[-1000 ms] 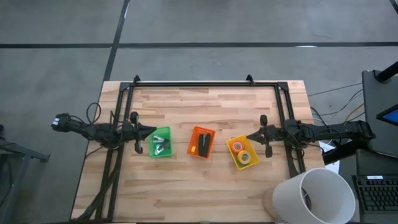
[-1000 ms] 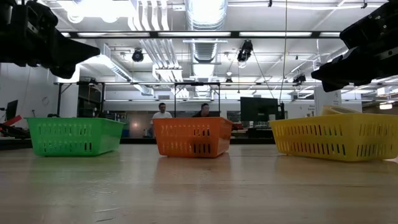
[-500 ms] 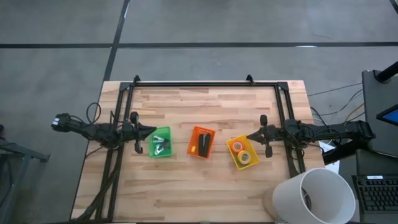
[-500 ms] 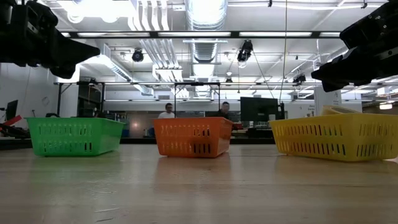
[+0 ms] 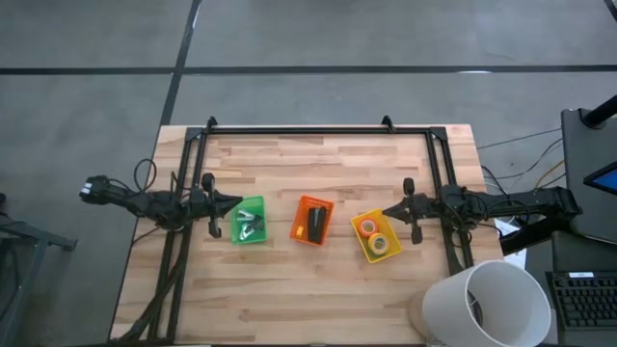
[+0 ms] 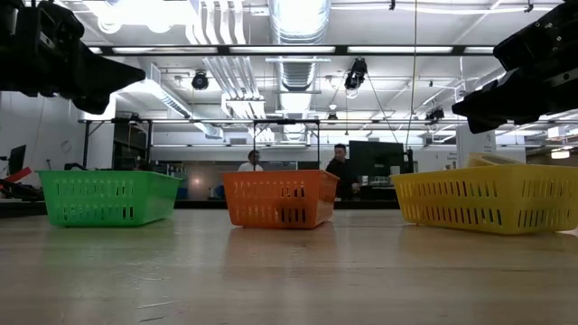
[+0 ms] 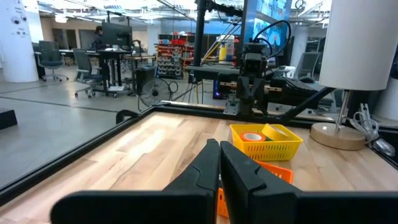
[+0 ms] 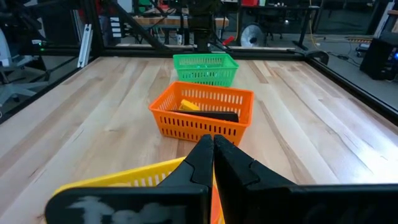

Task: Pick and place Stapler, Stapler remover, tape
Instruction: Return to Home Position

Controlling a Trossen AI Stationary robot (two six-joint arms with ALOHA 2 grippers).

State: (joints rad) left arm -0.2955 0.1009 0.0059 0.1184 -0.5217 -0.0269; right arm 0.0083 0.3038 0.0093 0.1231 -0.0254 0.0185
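Three small bins stand in a row across the middle of the table. The green bin (image 5: pixel 249 221) holds the small dark stapler remover (image 5: pixel 251 227). In the orange bin (image 5: pixel 311 221) lies the black stapler (image 5: pixel 316 223), which the right wrist view also shows (image 8: pixel 211 115). The yellow bin (image 5: pixel 375 236) contains tape rolls (image 5: pixel 378 243). My left gripper (image 5: pixel 237 203) hangs shut just left of the green bin, above the table. My right gripper (image 5: pixel 388 213) hangs shut just right of the yellow bin. Both point level toward the bins, and neither holds anything.
A black frame rail (image 5: pixel 299 130) runs along the far edge and down both sides. A white lampshade (image 5: pixel 487 304) stands at the near right corner. Bare wood (image 5: pixel 308 299) lies in front of the bins. People (image 6: pixel 341 170) stand in the room behind.
Both arms have kept still. In the room behind the table, two people have walked toward the right of the low view.
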